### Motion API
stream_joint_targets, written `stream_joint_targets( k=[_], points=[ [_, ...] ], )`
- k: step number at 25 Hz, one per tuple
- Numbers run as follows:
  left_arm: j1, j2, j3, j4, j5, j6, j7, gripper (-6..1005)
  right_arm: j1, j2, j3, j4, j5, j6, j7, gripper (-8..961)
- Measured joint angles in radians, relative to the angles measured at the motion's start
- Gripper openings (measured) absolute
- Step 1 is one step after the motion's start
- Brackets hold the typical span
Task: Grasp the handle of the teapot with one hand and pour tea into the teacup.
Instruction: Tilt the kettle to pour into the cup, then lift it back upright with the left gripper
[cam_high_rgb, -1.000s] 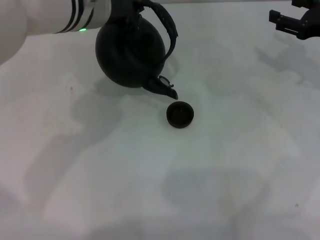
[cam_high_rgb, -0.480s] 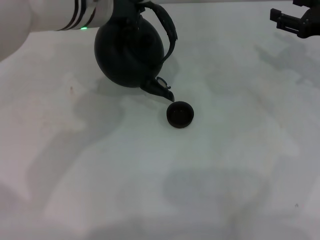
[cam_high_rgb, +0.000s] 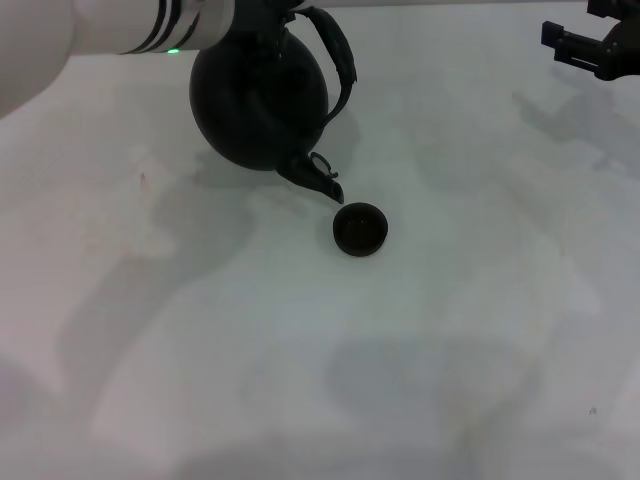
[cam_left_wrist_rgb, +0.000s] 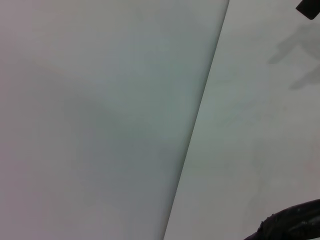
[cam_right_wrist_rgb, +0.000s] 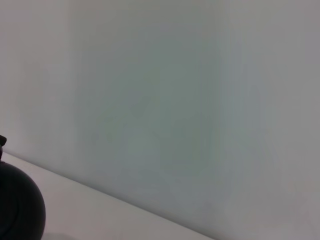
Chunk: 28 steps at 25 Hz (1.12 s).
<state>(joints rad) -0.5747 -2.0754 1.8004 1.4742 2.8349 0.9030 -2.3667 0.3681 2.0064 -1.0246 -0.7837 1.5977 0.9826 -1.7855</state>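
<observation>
Tipping a little further than a moment ago, the teapot (cam_high_rgb: 260, 95) hangs off the counter (cam_high_rgb: 300, 350) from the left gripper (cam_high_rgb: 262, 12) — its fingers are closed on the handle (cam_high_rgb: 340, 60). The spout now hovers just beside the teacup (cam_high_rgb: 360, 229); no tea shows inside yet. The right gripper (cam_high_rgb: 590, 40) sits parked far right, its fingers open.

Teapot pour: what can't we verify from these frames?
- Tea stream from the teapot: not discernible.
- Teacup fill: too dark inside.
</observation>
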Motion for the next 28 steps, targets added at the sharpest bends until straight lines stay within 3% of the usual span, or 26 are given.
stream_joint_targets(
  k=[28],
  points=[
    [-0.093, -0.001, 0.055, -0.042, 0.002, 0.012, 0.076, 101, 0.004, 0.0, 0.005, 0.022, 0.002, 0.001, -0.014, 783]
  ],
)
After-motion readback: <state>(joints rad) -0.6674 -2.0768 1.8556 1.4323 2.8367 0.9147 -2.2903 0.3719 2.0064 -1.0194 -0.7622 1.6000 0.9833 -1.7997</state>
